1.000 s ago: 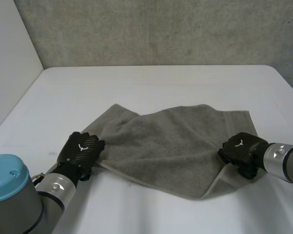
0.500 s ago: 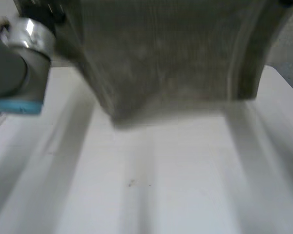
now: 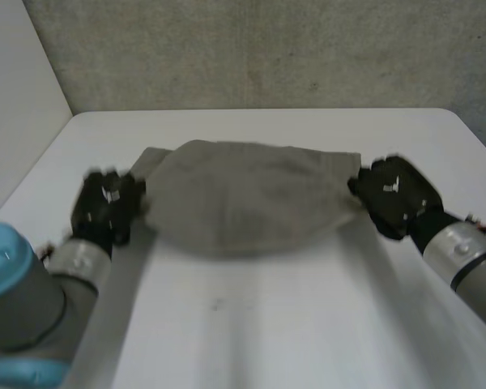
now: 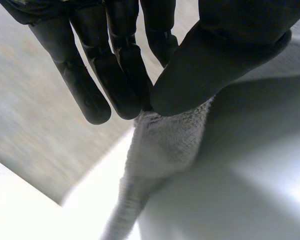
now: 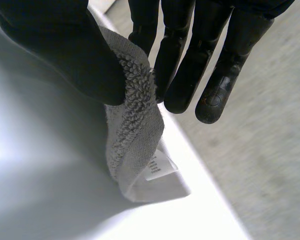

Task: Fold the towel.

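item: towel [image 3: 243, 194], grey, in the upper middle of the head frame, stretched between the two hands above the white counter [image 3: 267, 332]. its long axis runs left to right across the frame. the middle sags lower than the ends. whether the sag touches the counter cannot be told.

left hand [image 3: 105, 207]: at the towel's left end, centre left of the frame. in its wrist view, thumb and fingers [image 4: 125, 75] are clamped together on a corner of the cloth, which hangs away from the fingertips.

right hand [image 3: 393, 194]: at the towel's right end, centre right of the frame. in its wrist view the thumb presses against the fingers [image 5: 182, 65] with a towel corner pinched between them. a white label [image 5: 157, 170] sits on the cloth just beyond the grip.

relation: the towel's body lies inward from each hand, toward the frame centre. the hands are well apart, roughly level, one at each end, and neither is nearer the middle.

judgement: fold in progress, cloth not yet laid flat. the next move likely needs both hands to travel and lower together, keeping the axis square so the edges meet.

risk: both grips are at the fingertips only. an uneven pull could skew the fold or slip a corner.
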